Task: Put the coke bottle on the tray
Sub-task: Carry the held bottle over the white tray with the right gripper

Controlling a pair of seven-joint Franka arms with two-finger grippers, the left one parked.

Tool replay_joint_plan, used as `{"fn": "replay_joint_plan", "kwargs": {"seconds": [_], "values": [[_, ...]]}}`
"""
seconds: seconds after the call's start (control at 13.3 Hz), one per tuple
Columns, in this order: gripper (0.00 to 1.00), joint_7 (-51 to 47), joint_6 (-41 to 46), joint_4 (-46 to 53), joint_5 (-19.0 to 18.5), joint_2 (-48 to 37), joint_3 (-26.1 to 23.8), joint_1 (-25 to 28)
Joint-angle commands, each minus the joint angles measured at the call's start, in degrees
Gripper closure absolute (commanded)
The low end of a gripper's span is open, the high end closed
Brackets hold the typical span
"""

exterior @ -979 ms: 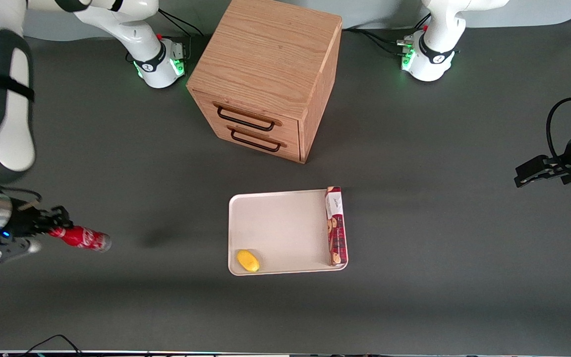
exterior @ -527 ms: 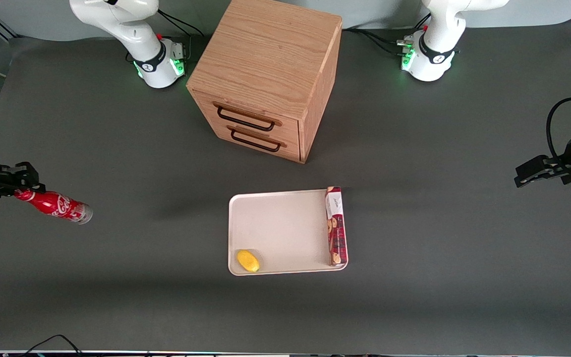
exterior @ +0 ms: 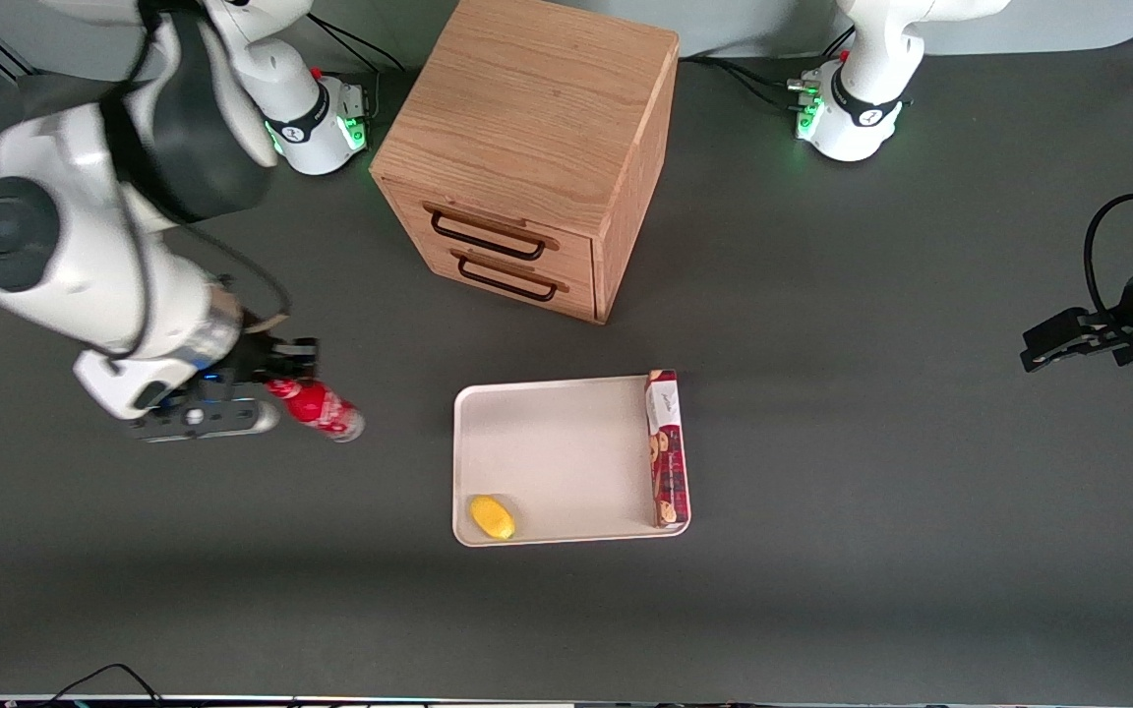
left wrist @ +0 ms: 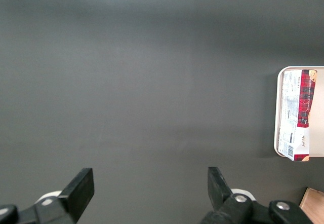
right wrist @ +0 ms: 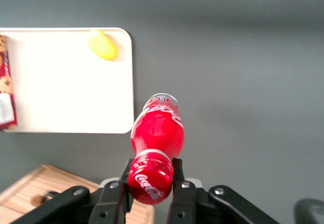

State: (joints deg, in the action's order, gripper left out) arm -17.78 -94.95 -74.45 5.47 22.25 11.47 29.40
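While the gripper [exterior: 283,379] hangs above the counter [exterior: 822,492], roughly 9 o'clock of the tray [exterior: 566,442], its jaws are clamped on the cap end of the coke bottle [exterior: 316,405]. Bottle is airborne, tilted, base toward the tray, not over it yet. Judgement: rigid, light, smooth and rounded, so the neck hold suits it but allows swing; it may roll once laid down. Open tray floor sits between the lemon [exterior: 492,516] and the cookie box [exterior: 667,447].
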Motion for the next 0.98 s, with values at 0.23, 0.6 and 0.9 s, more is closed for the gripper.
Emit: {"fn": "replay_joint_plan", "kwargs": {"seconds": [0.23, 0.6, 0.9], "values": [[1.0, -11.93, -14.62, -0.16, -0.2, 8.49, 0.75, 7.16], [1.0, -11.14, -18.96, -3.14, 2.35, 13.08, -0.91, 7.86], [1.0, -10.96, -19.05, -5.35, 2.35, 13.35, -2.5, 7.77]]}}
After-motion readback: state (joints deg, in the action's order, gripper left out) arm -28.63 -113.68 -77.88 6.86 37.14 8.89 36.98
